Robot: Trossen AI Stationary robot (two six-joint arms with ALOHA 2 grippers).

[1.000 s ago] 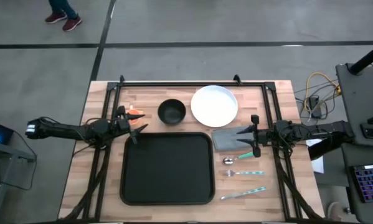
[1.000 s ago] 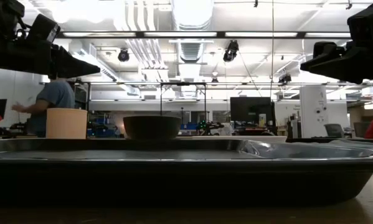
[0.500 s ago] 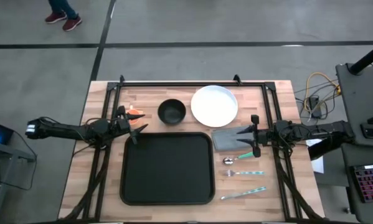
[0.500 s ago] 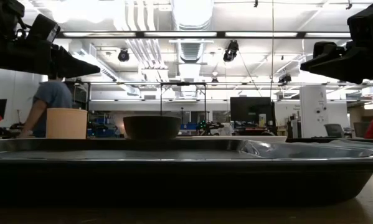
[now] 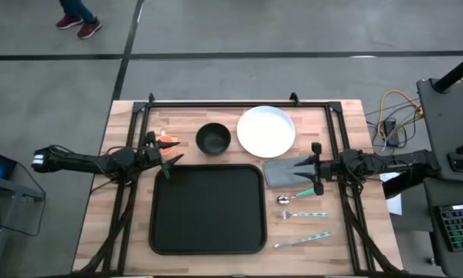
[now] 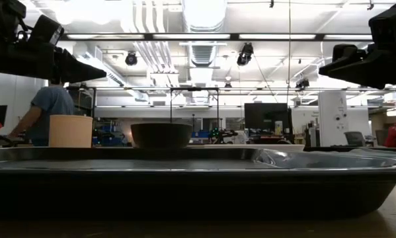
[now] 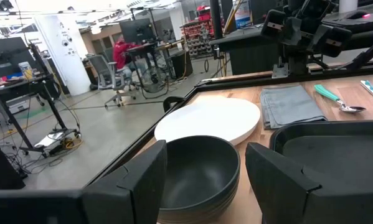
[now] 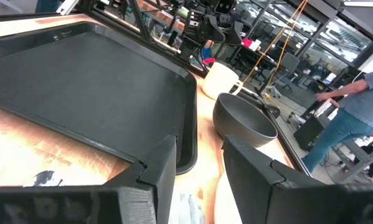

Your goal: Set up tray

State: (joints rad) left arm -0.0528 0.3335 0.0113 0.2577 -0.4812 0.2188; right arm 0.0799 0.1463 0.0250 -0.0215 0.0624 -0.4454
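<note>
Beside tray point(image 5: 206, 208) corners, left end effector point(image 5: 167, 157) spread, right end effector point(image 5: 307, 174) parted, both empty

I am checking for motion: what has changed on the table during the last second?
Nothing on the table visibly changed. The left gripper and the right gripper hover beside the tray, both holding nothing. Only a person in the room behind shifted.
</note>
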